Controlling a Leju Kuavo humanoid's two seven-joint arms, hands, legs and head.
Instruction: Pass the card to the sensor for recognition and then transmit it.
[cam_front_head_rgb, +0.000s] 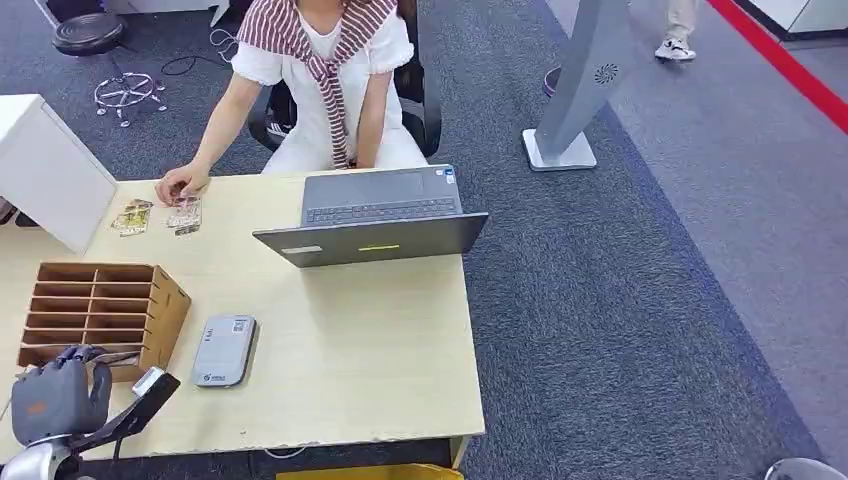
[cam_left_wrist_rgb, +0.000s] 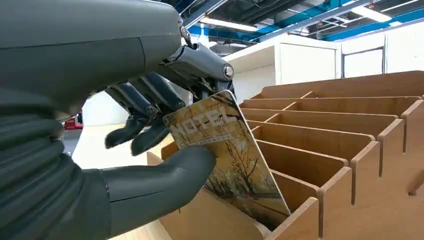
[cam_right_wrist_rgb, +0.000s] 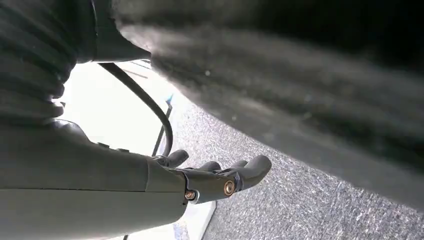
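Over the slotted wooden rack (cam_left_wrist_rgb: 350, 130), left hand (cam_left_wrist_rgb: 150, 125) pinches a glossy rectangular card (cam_left_wrist_rgb: 230, 155)

Ahead of my left hand, an open laptop (cam_front_head_rgb: 375, 213) is sitting on the table (cam_front_head_rgb: 350, 370). Behind it a person (cam_front_head_rgb: 320, 80) is touching loose cards (cam_front_head_rgb: 185, 214). A stool (cam_front_head_rgb: 105, 50) is standing farther off.

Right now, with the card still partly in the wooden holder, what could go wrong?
1. The card sits low in a slot of the wooden holder; pulled at an angle, it may catch on a divider.
2. The left robot hand holds it by thumb and fingers near one end, so it could slip.
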